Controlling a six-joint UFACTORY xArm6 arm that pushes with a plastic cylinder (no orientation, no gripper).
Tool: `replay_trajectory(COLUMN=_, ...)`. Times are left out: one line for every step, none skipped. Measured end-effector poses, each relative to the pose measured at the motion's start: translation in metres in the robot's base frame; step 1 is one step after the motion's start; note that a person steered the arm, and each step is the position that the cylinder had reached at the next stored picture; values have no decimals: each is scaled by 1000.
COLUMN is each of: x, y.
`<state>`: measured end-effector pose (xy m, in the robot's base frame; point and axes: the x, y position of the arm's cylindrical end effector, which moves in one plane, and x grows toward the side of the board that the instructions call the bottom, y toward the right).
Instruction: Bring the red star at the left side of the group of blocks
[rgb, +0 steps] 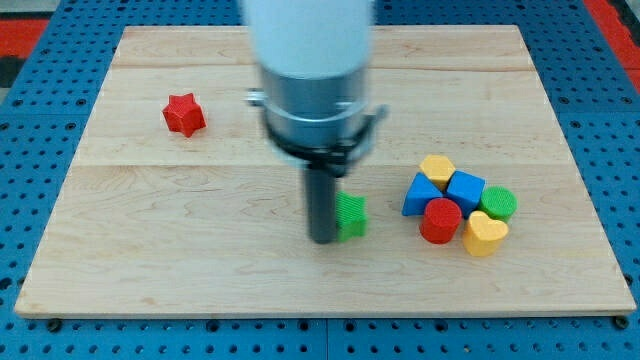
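The red star (184, 114) lies alone at the upper left of the wooden board (200, 260). A group of blocks sits at the right: a yellow hexagon (436, 167), a blue triangle-like block (419, 196), a blue cube (465, 189), a red cylinder (440, 221), a green cylinder (499, 203) and a yellow heart (485, 234). A green block (352, 215) lies apart, left of the group. My tip (325, 238) rests on the board, touching the green block's left side, far to the right of and below the red star.
The arm's wide white and grey body (312, 75) hangs over the board's upper middle and hides part of it. The board lies on a blue perforated table (40, 200).
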<state>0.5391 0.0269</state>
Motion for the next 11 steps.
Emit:
replay_trajectory(x=-11, y=58)
replay_trajectory(x=-8, y=-42)
replay_trajectory(x=-48, y=-109)
replay_trajectory(x=-107, y=-140)
replay_trajectory(x=-169, y=-81)
replay_trajectory(x=-234, y=-111)
replay_trajectory(x=-267, y=-200)
replay_trajectory(x=-220, y=-215)
replay_trajectory(x=-168, y=-212)
replay_trajectory(x=-143, y=-162)
replay_trajectory(x=-101, y=-123)
